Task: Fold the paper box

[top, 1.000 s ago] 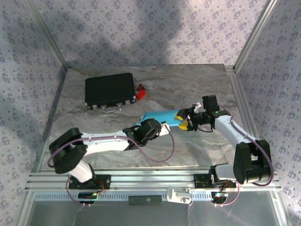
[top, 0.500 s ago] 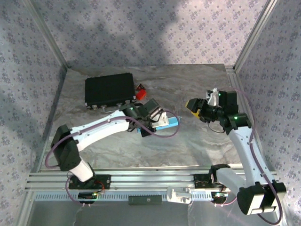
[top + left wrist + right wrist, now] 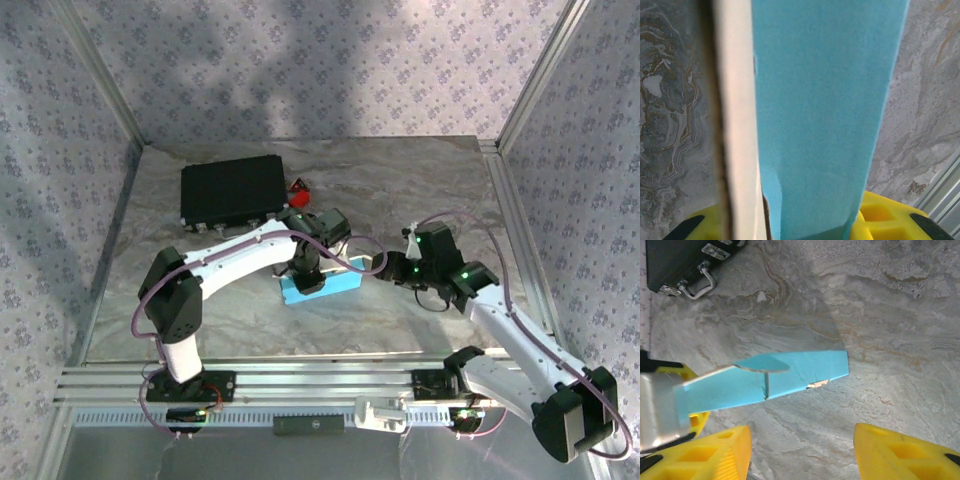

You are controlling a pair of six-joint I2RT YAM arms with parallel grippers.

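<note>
The paper box [image 3: 335, 287] is a light-blue flattened piece held lengthwise above the marble table, left of centre. My left gripper [image 3: 308, 278] holds its left part. In the left wrist view the blue card [image 3: 820, 110], with a white inner strip on its left, runs up between the yellow fingers [image 3: 885, 217], and my left gripper [image 3: 790, 225] is opening slightly on it. My right gripper [image 3: 392, 268] hovers just off the box's right end. It is open [image 3: 802, 445] with bare table between its fingers, and the paper box [image 3: 765, 377] lies beyond the tips with a small rounded flap lifted.
A black rectangular case [image 3: 232, 192] with metal latches lies at the back left, its handle [image 3: 695, 287] facing the middle. A small red object [image 3: 299, 189] sits by its right end. Patterned walls enclose the table [image 3: 430, 180] on three sides.
The left arm has swung round and brought the box down and slightly left. The right arm pulled back and up, then came in again toward the box's right end.
</note>
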